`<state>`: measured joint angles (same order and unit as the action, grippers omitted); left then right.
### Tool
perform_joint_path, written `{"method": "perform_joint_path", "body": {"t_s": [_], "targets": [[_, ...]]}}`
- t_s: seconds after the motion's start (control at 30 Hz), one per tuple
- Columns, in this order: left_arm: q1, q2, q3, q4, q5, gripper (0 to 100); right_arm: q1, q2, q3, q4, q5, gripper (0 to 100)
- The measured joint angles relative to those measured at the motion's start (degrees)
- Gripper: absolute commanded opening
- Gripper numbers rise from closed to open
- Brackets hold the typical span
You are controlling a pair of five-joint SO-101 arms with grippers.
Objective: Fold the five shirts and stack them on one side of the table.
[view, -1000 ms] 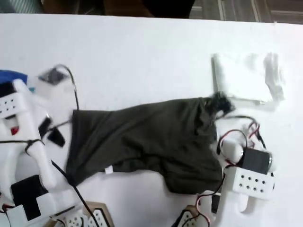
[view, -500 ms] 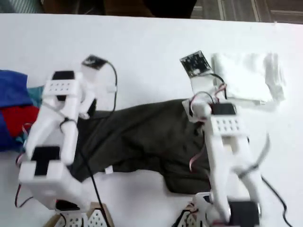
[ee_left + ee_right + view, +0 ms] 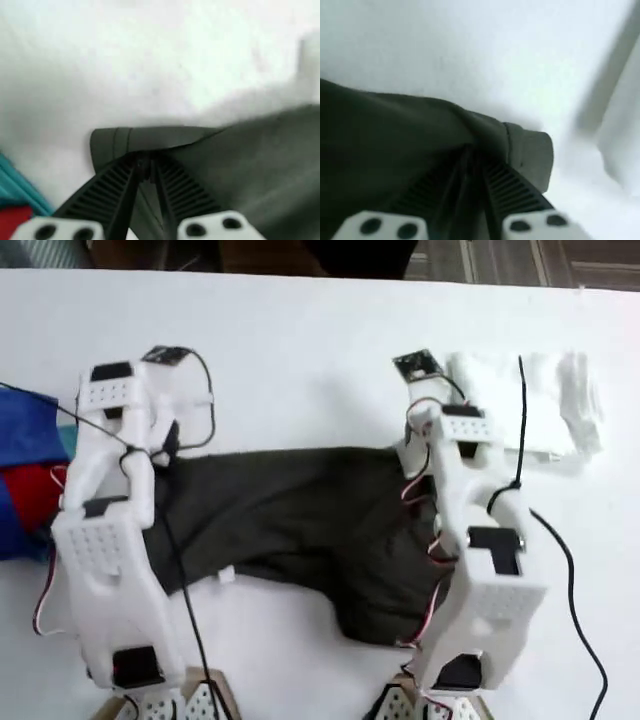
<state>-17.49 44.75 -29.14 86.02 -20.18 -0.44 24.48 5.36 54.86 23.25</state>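
A dark olive shirt (image 3: pixel 300 525) lies spread across the middle of the white table. My left gripper (image 3: pixel 168 445) is shut on its far left corner; in the left wrist view the shirt's hem (image 3: pixel 130 140) is pinched between the black fingers (image 3: pixel 115 182). At the shirt's far right corner my right gripper (image 3: pixel 420 445) is shut on the cloth, and the right wrist view shows the hem (image 3: pixel 527 150) folded over the gripper (image 3: pixel 472 160). A folded white shirt (image 3: pixel 525 405) rests at the far right. Blue, red and teal shirts (image 3: pixel 30 470) are heaped at the left edge.
The table (image 3: pixel 300 350) is white and bare beyond the dark shirt. Both white arms stretch from the near edge over the shirt's sides, with black cables trailing. The folded white shirt (image 3: pixel 625 135) lies close beside the right gripper.
Both arms have swung in from the sides to the dark shirt's far corners and shut on them. The shirt's far edge is now pulled straighter.
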Motion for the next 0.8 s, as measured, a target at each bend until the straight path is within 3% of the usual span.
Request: {"method": "perform_joint_path", "body": {"t_s": [0.27, 0.4, 0.6, 0.8], "targets": [[-0.09, 18.29, -34.55, 15.21, 0.18, 2, 0.97, 5.45, -13.45, 9.23, 0.0, 1.9], [-1.32, 18.99, -40.18, 15.38, 0.09, 2, 0.88, 4.4, -14.24, 13.27, 0.0, 1.9], [-1.05, 9.14, -29.45, 15.38, 0.09, 2, -2.46, -9.32, -7.82, 15.12, 0.0, 1.9], [-0.44, -15.47, -2.46, 15.38, -2.29, 2, -5.45, -31.91, 10.99, 13.01, 0.0, 2.2]]}}
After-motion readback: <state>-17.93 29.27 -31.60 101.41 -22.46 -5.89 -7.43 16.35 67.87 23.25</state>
